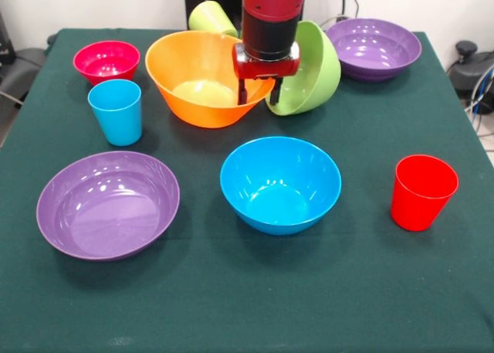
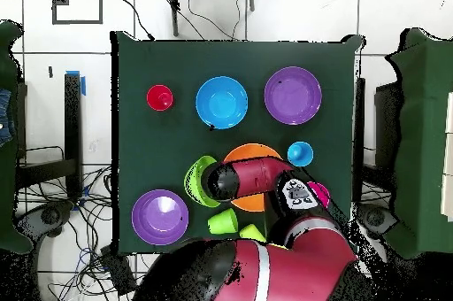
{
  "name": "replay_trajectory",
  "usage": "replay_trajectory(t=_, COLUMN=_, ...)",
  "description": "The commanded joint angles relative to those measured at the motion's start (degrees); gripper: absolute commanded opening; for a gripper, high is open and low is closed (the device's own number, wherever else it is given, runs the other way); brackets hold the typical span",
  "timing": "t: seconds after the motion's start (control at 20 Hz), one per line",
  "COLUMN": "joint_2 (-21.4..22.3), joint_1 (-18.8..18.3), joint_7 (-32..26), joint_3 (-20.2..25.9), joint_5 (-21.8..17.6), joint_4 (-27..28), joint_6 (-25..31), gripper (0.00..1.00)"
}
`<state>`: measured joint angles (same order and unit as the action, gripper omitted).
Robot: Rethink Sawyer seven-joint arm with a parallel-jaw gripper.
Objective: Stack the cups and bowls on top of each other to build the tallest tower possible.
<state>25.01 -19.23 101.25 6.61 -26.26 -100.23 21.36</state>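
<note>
My gripper (image 1: pixel 258 96) is open, low over the right rim of the large orange bowl (image 1: pixel 202 79). One finger is inside the bowl and the other is outside, next to the green bowl (image 1: pixel 312 63), which lies tipped on its side. The arm hides the gripper in the overhead view. The blue bowl (image 1: pixel 280 183), two purple bowls (image 1: pixel 108 205) (image 1: pixel 374 48), the small red bowl (image 1: pixel 106 59), the sky blue cup (image 1: pixel 116 111) and the red cup (image 1: pixel 422 191) stand apart. A yellow-green cup (image 1: pixel 210 17) lies behind the orange bowl. A green cup (image 2: pixel 223 220) shows overhead. No pile of bowls shows.
The dark green cloth covers the table (image 1: pixel 247 307). Chairs and cables stand around the table on the floor (image 2: pixel 53 218). The arm (image 2: pixel 265 182) reaches over the orange bowl (image 2: pixel 257 151).
</note>
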Motion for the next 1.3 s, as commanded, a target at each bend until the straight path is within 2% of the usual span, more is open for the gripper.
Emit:
replay_trajectory(t=0.05, joint_2=-0.41, joint_1=-0.29, joint_7=2.92, joint_3=6.18, joint_5=2.04, joint_4=2.61, joint_6=0.36, gripper=1.00)
replay_trajectory(t=0.65, joint_2=1.03, joint_1=-0.75, joint_7=1.79, joint_3=8.49, joint_5=2.93, joint_4=2.25, joint_6=1.80, gripper=1.00)
replay_trajectory(t=0.7, joint_2=1.06, joint_1=-0.84, joint_7=1.75, joint_3=8.62, joint_5=2.84, joint_4=2.22, joint_6=1.86, gripper=0.00)
replay_trajectory(t=1.3, joint_2=1.05, joint_1=-0.73, joint_7=2.00, joint_3=8.61, joint_5=2.77, joint_4=2.16, joint_6=1.73, gripper=0.00)
